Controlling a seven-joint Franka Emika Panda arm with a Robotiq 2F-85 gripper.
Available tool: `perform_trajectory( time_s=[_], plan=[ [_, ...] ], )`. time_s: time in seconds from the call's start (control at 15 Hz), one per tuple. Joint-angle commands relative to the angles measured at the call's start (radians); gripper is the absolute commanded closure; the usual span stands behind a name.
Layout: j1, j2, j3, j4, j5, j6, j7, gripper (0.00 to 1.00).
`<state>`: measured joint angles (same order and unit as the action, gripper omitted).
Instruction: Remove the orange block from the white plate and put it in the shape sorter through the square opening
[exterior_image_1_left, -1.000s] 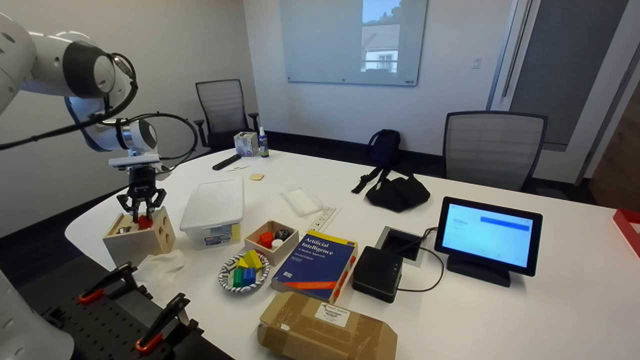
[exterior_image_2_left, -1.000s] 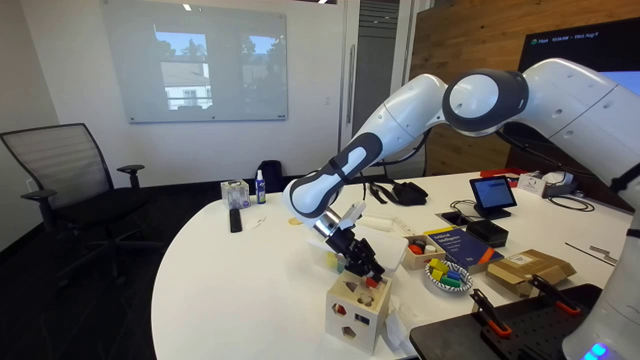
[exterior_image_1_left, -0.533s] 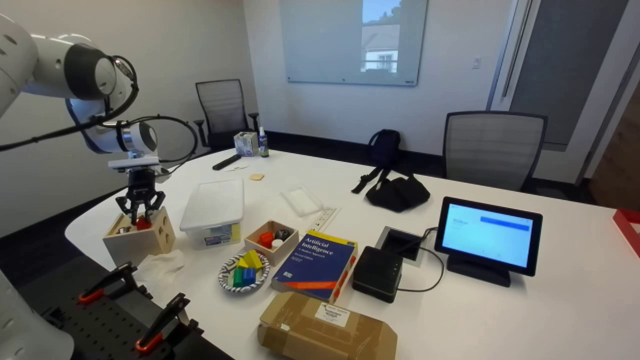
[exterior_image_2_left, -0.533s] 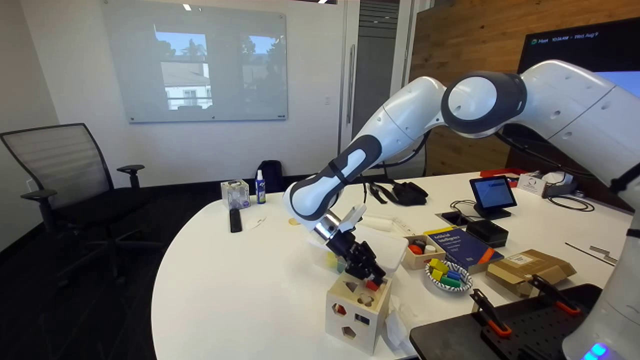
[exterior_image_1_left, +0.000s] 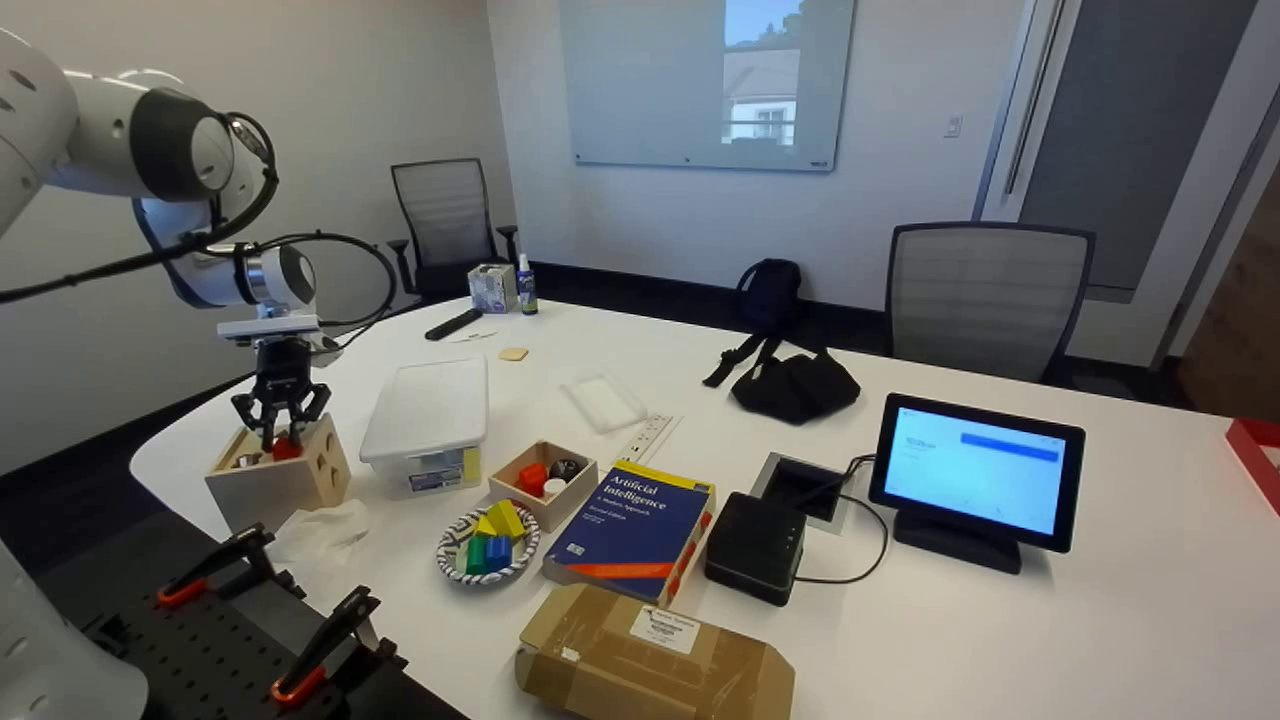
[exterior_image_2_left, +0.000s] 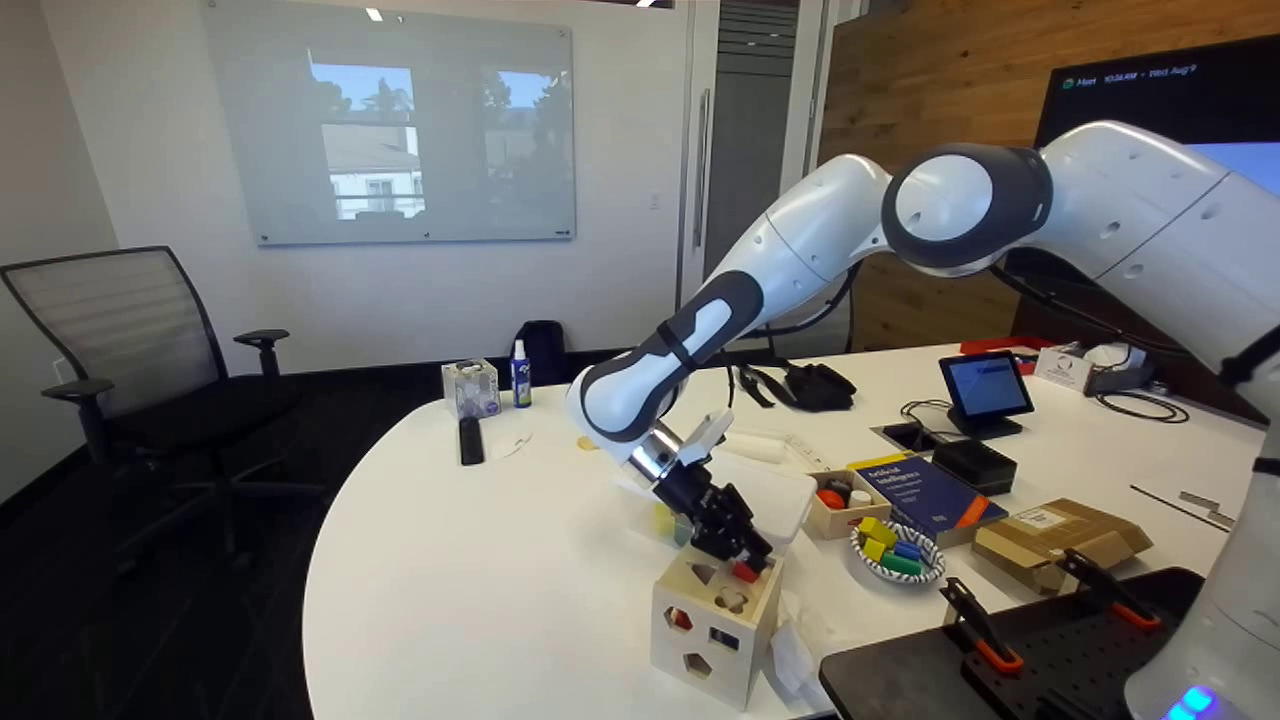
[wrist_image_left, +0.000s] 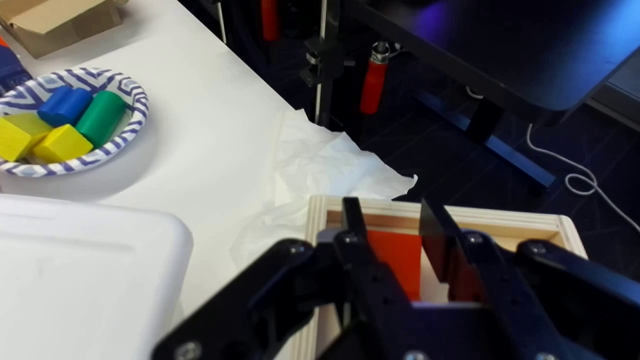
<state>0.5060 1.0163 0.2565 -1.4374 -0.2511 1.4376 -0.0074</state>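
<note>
The end effector (wrist_image_left: 390, 212) held the orange block (wrist_image_left: 402, 257) pinched at the top of the shape sorter (exterior_image_2_left: 701, 638); whether any of it sat inside, I couldn't make out.

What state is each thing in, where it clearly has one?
Gripper: jaws astride orange block; gripped or not, unclear
Shape sorter: upright
Orange block: at shape sorter's top, not dropped through
White plate: upright, holding other blocks
Plastic tub: lidded
Wooden tray: open, loaded
Textbook: shut
Tablet: lit
Paper: creased
Spray bottle: upright
</note>
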Motion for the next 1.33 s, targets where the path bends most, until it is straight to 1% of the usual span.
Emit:
perform_trajectory(
  time_s=[0.0,0.27,0.33,0.4,0.53,0.87,1.13,1.27],
  plan=[
    [-0.003,0.016,-0.003,0.021,0.031,-0.032,0.003,0.91],
    [-0.002,0.023,-0.006,0.021,0.034,-0.022,0.013,0.91],
    [-0.002,0.023,-0.006,0.019,0.034,-0.013,0.017,0.63],
    [-0.003,0.021,-0.006,0.018,0.033,-0.009,0.018,0.4],
    [-0.004,0.012,-0.005,0.012,0.032,0.006,0.021,0.36],
    [-0.019,-0.022,0.004,-0.006,0.041,0.053,0.006,0.01],
    [-0.039,-0.105,0.005,-0.064,0.059,0.145,0.021,0.0],
    [-0.057,-0.175,0.004,-0.119,0.071,0.225,0.035,0.0]
  ],
)
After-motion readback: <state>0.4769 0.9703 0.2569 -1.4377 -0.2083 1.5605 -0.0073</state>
